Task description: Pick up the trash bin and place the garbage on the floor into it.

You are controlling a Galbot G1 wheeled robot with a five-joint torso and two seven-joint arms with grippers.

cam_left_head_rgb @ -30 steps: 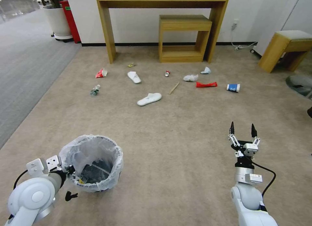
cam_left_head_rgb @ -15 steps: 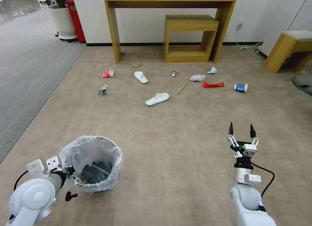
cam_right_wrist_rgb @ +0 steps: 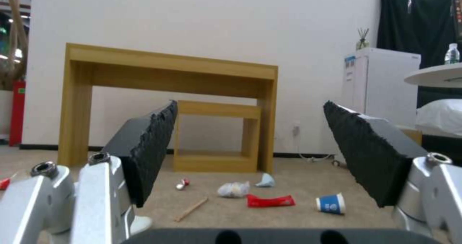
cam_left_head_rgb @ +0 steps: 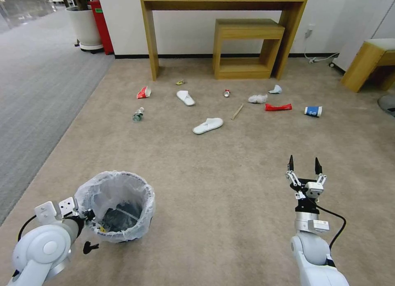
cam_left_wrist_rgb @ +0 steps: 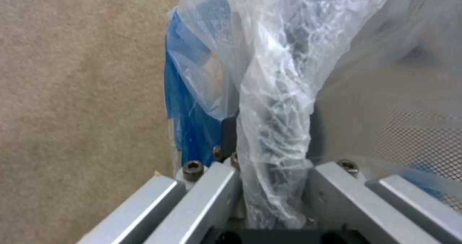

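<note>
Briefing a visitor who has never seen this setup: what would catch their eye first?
Probably the trash bin with its crinkled white liner, clamped at the rim by the left gripper near the robot. Then the garbage strewn across the beige floor ahead: a white slipper, red wrapper, blue cup.

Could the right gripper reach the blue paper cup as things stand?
Probably not yet: the open right gripper faces the blue paper cup over bare carpet, but the cup lies well beyond it.

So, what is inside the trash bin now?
The trash bin holds a crinkled white plastic liner, with the dark bottom and a small yellow scrap visible. The liner's folds hide part of the inside.
</note>
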